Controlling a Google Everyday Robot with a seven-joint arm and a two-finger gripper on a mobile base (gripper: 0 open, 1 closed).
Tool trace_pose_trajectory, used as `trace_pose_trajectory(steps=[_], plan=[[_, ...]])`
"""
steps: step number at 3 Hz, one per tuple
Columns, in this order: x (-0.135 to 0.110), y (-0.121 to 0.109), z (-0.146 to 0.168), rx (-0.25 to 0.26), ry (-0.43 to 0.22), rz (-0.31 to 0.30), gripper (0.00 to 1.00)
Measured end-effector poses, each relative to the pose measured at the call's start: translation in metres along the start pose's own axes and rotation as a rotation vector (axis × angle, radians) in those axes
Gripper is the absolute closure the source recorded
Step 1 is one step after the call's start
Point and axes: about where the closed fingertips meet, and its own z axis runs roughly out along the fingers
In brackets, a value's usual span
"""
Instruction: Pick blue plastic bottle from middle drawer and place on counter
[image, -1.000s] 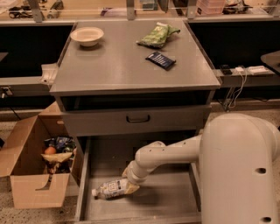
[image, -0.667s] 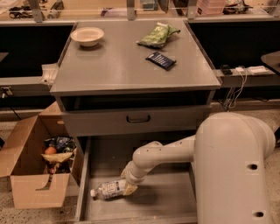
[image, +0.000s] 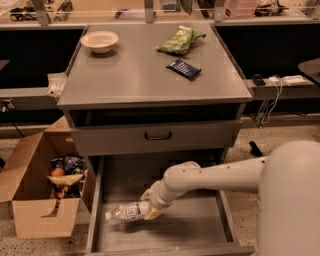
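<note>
The blue plastic bottle (image: 126, 212) lies on its side in the open middle drawer (image: 200, 225), white cap pointing left. My gripper (image: 148, 205) reaches down into the drawer from the right, and its pale fingers sit around the bottle's right end. The bottle looks close to the drawer floor; I cannot tell whether it rests on it. The grey counter (image: 145, 75) is the cabinet top above.
On the counter are a white bowl (image: 99, 41), a green snack bag (image: 180, 41) and a dark packet (image: 183, 68). A shut drawer front with a black handle (image: 158, 135) sits above the open drawer. An open cardboard box (image: 42, 192) with items stands at the left.
My arm has shifted a little; the white shell at the right fills less of the view. The gripper and the bottle stay at about the same place in the drawer.
</note>
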Motion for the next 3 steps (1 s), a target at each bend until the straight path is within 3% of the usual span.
trace_pose_trajectory(steps=[1,2,3], plan=[[-0.035,0.004,-0.045,0.086,-0.134,-0.053,1.00],[-0.055,0.008,-0.092,0.159,-0.247,-0.105,1.00],[-0.029,0.014,-0.119,0.225,-0.244,-0.127,1.00]])
